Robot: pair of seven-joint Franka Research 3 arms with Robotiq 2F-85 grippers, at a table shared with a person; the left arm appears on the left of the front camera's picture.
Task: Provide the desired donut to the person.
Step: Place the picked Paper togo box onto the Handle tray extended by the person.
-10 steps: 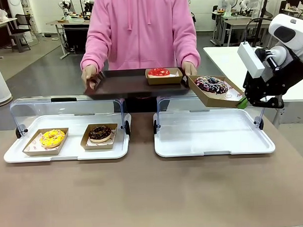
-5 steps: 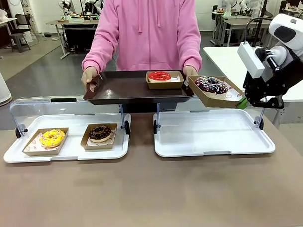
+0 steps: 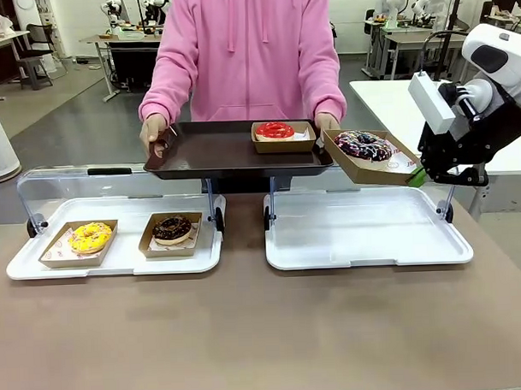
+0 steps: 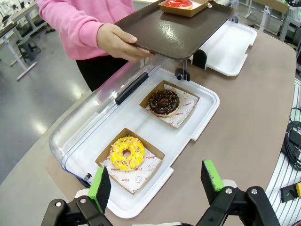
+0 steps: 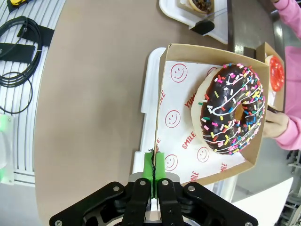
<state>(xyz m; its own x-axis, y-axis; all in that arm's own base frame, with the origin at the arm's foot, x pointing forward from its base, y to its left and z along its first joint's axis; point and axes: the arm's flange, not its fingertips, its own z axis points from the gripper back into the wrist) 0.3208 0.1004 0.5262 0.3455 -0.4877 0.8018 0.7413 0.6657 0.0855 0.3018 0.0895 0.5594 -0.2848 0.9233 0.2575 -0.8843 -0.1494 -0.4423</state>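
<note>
**Sprinkled donut held by tray's right edge**

Right end effector [image 3: 421, 176] clamped on sprinkled donut's box [image 3: 372, 157] edge, box just beside brown tray [image 3: 233, 149] person [image 3: 247, 50] holds. Left end effector [image 4: 157, 181] open above worktop's [image 3: 248, 332] left-side white tray [image 4: 197, 117]. Right white tray [image 3: 364, 230] bare.

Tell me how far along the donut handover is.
Done: a red-glazed donut in its cardboard box sits on the person's dark brown tray. In hand: the right tool is shut on the cardboard box with the sprinkled chocolate donut, held just beside the tray. Left: setting it on the tray and letting go.
</note>
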